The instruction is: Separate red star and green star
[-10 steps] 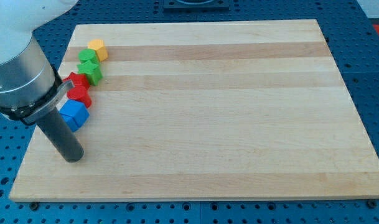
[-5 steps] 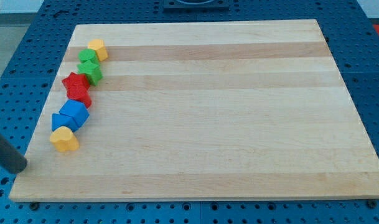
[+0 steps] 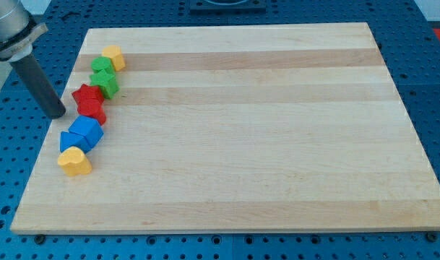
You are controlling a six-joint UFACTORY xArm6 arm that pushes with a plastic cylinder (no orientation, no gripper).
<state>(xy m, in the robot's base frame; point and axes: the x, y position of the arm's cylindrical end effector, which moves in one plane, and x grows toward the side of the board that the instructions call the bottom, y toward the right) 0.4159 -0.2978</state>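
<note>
Two touching stars — red star [image 3: 86,94] below green star [image 3: 106,84]

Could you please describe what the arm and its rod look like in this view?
Only the arm's end shows at the view's top left: a grey metallic cylindrical collar, from which a straight, dark, matte rod runs down to my tip. No cables or markings are visible.

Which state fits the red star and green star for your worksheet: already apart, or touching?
Touching, it seems: the red star sits against the green star with no board visible between them. My tip stands just left of the red star.
</note>
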